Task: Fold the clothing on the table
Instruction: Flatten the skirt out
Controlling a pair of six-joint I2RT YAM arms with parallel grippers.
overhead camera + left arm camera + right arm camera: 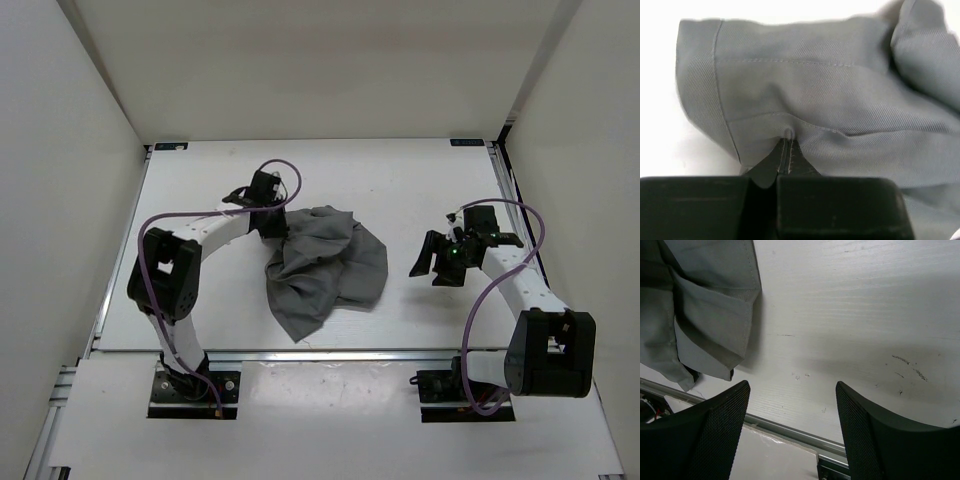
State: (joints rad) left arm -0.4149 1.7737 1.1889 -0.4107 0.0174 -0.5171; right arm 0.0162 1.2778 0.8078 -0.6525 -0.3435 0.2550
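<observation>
Left end effector (pixel 788 145) pinching clothing (pixel 325 268), right end effector (pixel 792 432) spread

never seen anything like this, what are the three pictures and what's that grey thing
Two robot arms are bolted at the near edge of a white table. The overhead picture comes from a fixed camera above and behind them. The other two come from cameras on each wrist, looking past that arm's own fingers. The grey thing is a crumpled skirt lying between the arms. The left gripper is shut, pinching a bit of its fabric near a stitched band. The right gripper is open over bare table beside the skirt, holding nothing.
</observation>
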